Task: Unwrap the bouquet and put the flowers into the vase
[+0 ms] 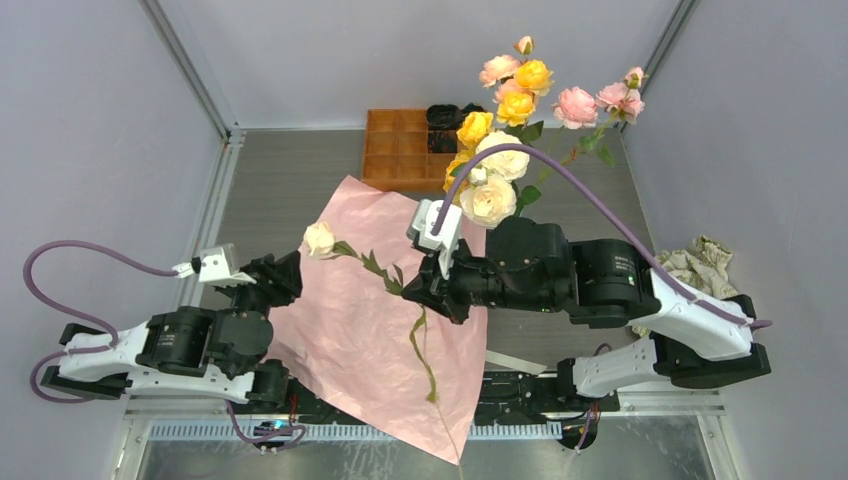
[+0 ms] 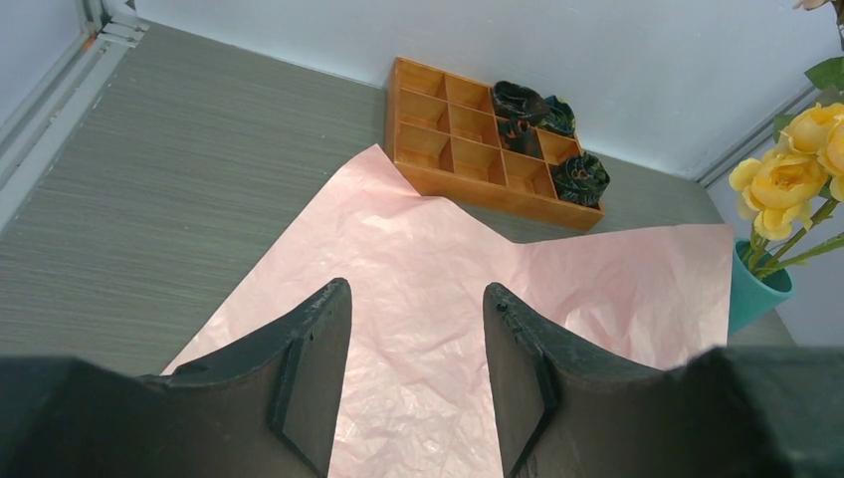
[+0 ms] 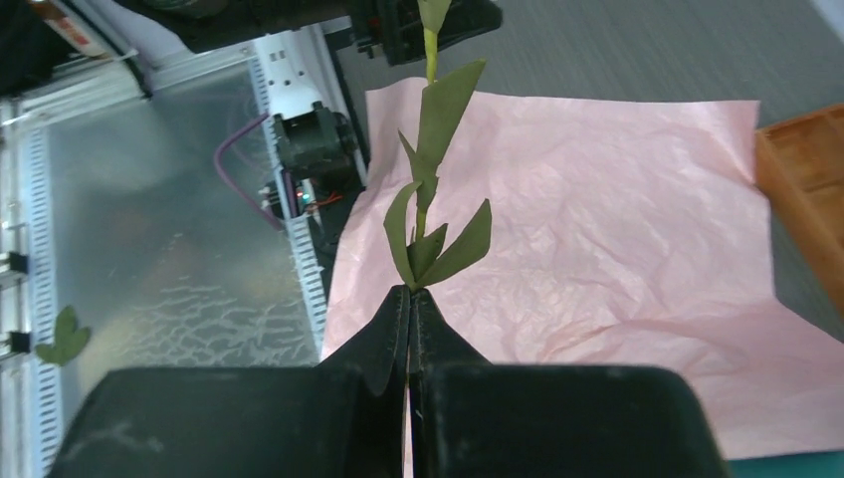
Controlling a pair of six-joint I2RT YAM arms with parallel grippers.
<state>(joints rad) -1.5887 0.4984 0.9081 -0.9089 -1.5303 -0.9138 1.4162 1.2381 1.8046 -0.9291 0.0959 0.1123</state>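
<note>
Overhead, the pink wrapping paper (image 1: 345, 340) lay opened flat on the table (image 1: 270, 190), one corner reaching past the near edge. The right gripper (image 1: 412, 288) was pressed together on the stem of a single cream rose (image 1: 319, 238), pinching it among the leaves about mid-length. The rose's head pointed left, and the bare lower stem drooped over the paper toward the near edge. The right wrist view agreed: fingers (image 3: 438, 349) were tight together, with leaves sprouting from the tips.

The left gripper (image 1: 285, 275) was spread with nothing between its fingers. It hovered at the paper's left edge, near the rose head but apart from it.

The teal vase (image 2: 758, 289) stood by the paper's far right corner, mostly hidden overhead behind the right arm. The other flowers (image 1: 505, 150), yellow, pink and cream, stood in it.

An orange tray (image 1: 395, 150) sat just beside the paper's far corner, with dark rosettes (image 2: 582, 177) in some right-hand compartments. A beige cloth (image 1: 700, 262) lay crumpled at far right.
</note>
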